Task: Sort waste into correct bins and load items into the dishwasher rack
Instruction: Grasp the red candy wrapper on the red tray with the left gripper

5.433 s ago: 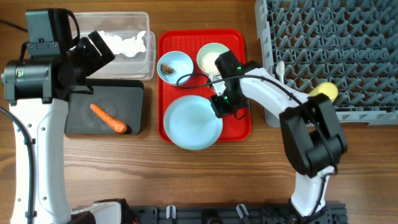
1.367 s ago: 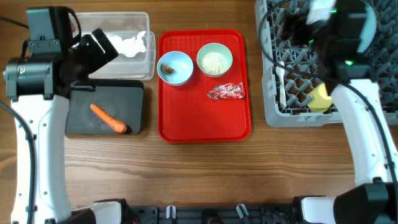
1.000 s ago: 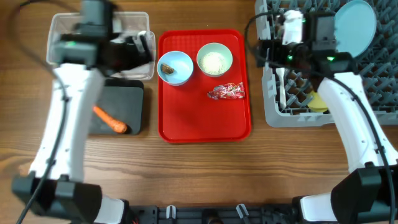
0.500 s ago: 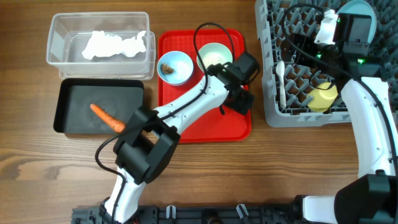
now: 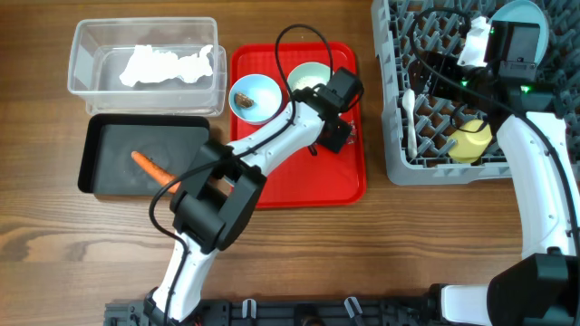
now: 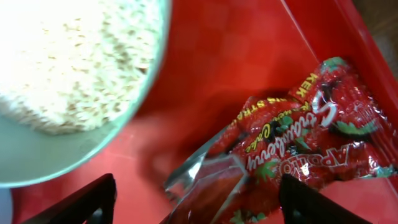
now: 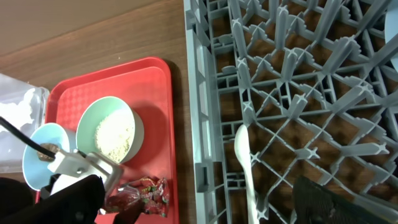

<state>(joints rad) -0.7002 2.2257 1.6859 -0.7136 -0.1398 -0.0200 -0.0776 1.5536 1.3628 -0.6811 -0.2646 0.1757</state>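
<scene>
My left gripper [image 5: 332, 134] [image 6: 196, 208] hangs low over the red tray, open, its fingers [image 6: 84, 200] either side of one end of the shiny red wrapper [image 6: 298, 146] [image 7: 142, 191]. The rice bowl [image 5: 306, 76] [image 6: 59, 68] is just behind it, and the blue bowl with a brown lump [image 5: 255, 96] stands to its left. My right gripper [image 7: 205, 214] hovers open and empty above the grey dishwasher rack [image 5: 544, 100], which holds the white spoon [image 5: 410, 109] [image 7: 244, 158], the yellow cup [image 5: 471, 140] and the upright blue plate [image 5: 524, 18].
The clear tub [image 5: 78, 56] at the back left holds white tissue [image 5: 172, 63]. In front of it the black tray [image 5: 186, 145] holds the carrot piece [image 5: 159, 172]. The red tray [image 5: 299, 181] has bare room at its front half.
The right arm has set the plate in the rack and stays there. The left arm swung from the tub to the red tray, shifted slightly left over the wrapper, and its jaws have begun narrowing.
</scene>
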